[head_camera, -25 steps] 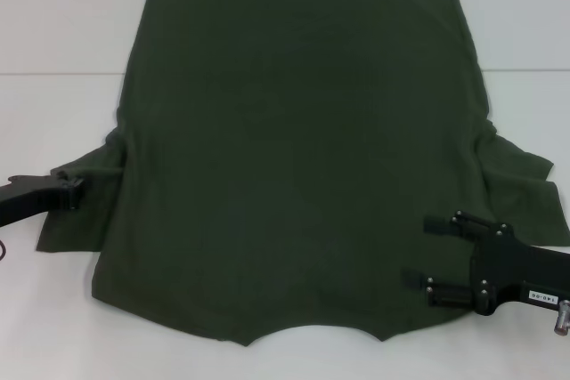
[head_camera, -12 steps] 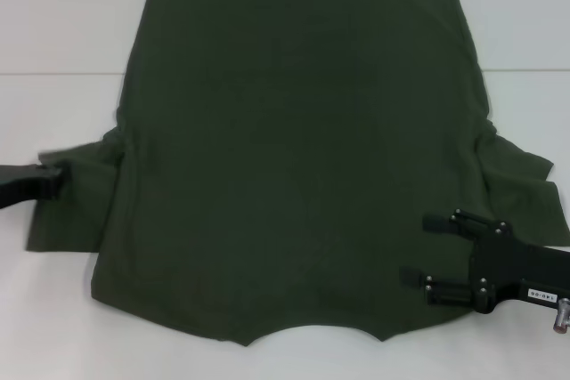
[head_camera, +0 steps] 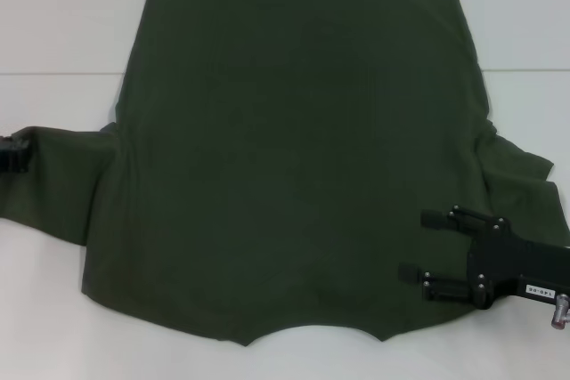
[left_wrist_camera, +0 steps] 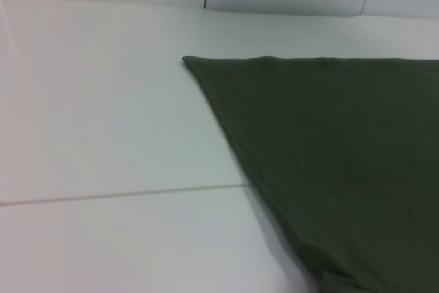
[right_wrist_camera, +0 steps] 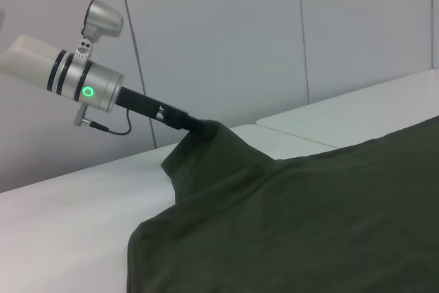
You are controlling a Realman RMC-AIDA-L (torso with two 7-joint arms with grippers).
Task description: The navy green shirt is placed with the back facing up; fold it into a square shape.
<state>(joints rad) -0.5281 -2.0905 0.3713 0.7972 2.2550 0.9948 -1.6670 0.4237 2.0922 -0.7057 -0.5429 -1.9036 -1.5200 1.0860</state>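
Note:
The navy green shirt (head_camera: 294, 149) lies spread back-up over the white table, hem far, neckline at the near edge. At the far left edge my left gripper (head_camera: 16, 150) is shut on the tip of the left sleeve, which is stretched outward and raised off the table; the right wrist view shows that gripper (right_wrist_camera: 195, 127) pinching the cloth (right_wrist_camera: 309, 224). My right gripper (head_camera: 426, 246) stands open over the shirt's near right part, fingers pointing left, with nothing between them. The left wrist view shows only a hem corner of the shirt (left_wrist_camera: 343, 156).
The white table (head_camera: 53, 309) has a seam line (head_camera: 53, 73) running across it under the shirt. The right sleeve (head_camera: 525, 184) lies crumpled beyond the right gripper. Pale wall panels (right_wrist_camera: 274, 46) stand behind the table.
My left gripper has moved left to the picture's edge, drawing the left sleeve out flat and taut. The right gripper has stayed almost where it was.

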